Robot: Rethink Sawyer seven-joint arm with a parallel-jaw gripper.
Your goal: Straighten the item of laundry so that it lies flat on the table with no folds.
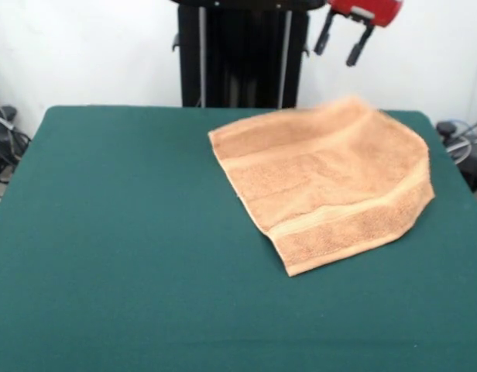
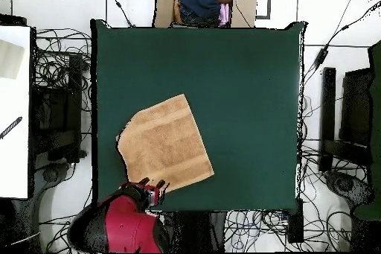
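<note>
Two dark fingers (image 1: 355,48) are seen hanging apart below the red gripper (image 1: 343,43) at the top of the front view, with nothing between them; they are held above the far edge of the counter (image 1: 107,232), just beyond the towel's far corner and clear of it. In the overhead view the gripper (image 2: 152,188) is shown at the near edge of the counter, just beside the towel's corner, with the red arm (image 2: 123,225) behind it.

The towel (image 1: 324,182) is a light orange-tan terry cloth with a woven band stripe near two opposite edges. It is laid skewed to the counter's edges. In the front view its right corner appears cut off or turned under, and the far part is slightly raised and blurred. In the overhead view the towel (image 2: 165,144) is seen as a tilted rough square, with an uneven corner toward the counter's edge, and it lies toward the robot's side rather than mid-counter.

The counter is covered in dark green felt-like material. Only the overhead view shows a cardboard box (image 2: 205,4) of clothes beyond the counter's far edge from the towel, and cables (image 2: 56,65) on the floor around it.
</note>
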